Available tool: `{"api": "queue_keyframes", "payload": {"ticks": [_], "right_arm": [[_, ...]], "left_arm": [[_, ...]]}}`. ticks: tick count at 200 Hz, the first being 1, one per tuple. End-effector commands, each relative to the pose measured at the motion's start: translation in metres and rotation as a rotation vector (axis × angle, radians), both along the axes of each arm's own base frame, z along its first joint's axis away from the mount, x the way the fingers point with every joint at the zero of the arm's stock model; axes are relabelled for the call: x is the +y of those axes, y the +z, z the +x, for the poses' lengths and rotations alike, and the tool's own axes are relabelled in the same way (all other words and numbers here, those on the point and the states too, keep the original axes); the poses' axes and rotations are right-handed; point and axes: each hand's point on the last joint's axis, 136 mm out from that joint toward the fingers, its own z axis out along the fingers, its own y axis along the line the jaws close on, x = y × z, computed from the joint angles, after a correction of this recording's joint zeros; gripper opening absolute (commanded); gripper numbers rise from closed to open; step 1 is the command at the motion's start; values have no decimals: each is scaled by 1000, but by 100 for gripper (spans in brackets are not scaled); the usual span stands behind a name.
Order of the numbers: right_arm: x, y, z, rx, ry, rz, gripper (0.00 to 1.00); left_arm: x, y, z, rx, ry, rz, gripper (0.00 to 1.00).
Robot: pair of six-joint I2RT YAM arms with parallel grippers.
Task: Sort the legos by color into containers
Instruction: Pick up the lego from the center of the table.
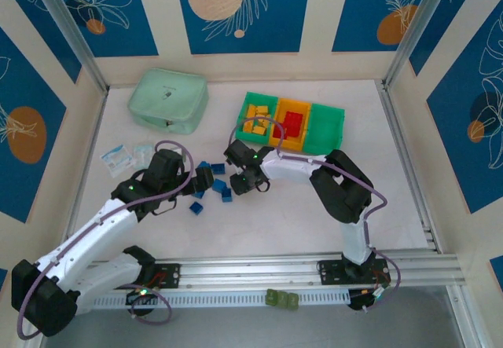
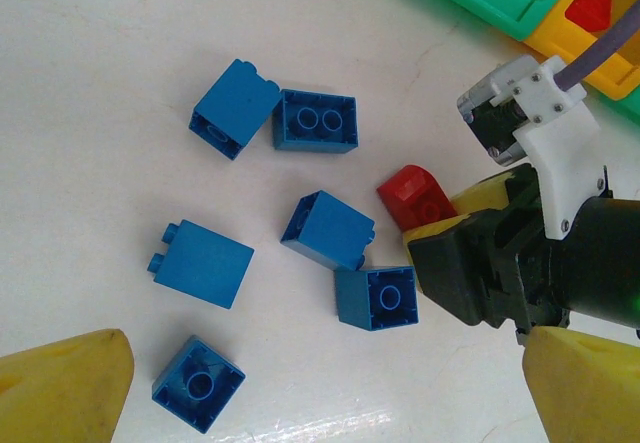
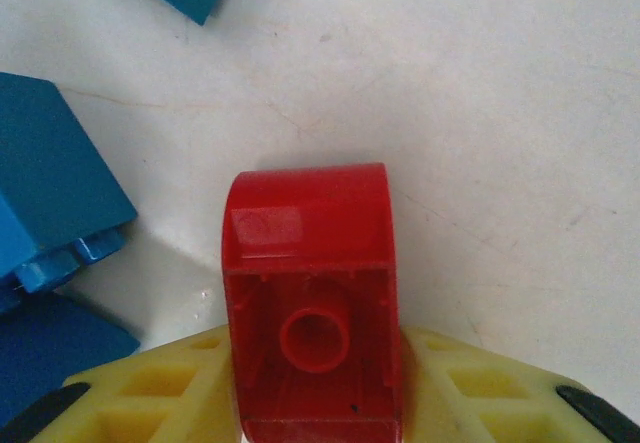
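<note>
Six blue legos (image 2: 328, 229) loose, right pincer (image 3: 315, 383) clamped on red lego (image 3: 310, 263) (underside showing), left pincer (image 2: 330, 393) wide, empty

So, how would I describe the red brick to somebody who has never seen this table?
Find the three joined bins at the far side. Before them lie blue bricks; among these, in the right gripper, is the red brick, the only red, round-topped one.
</note>
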Motion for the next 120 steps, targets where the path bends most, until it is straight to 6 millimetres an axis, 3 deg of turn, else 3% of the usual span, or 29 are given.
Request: {"api": "queue_keyframes", "payload": {"ticks": [1,63,94,120], "right_arm": [[3,10,2,-15,13,20,40],[-11,53,7,-47,-52,109,35],[-41,81,22,-80,-131,120,35],[-79,99,49,-94,-248,131,35]], "left_arm": [[-4,15,6,-28,2,-29,99],[-24,23,10,-20,-59,-99,99],[-42,27,18,-13,-106,-145,99],[-59,32,25,-19,-157,-182,99]]}}
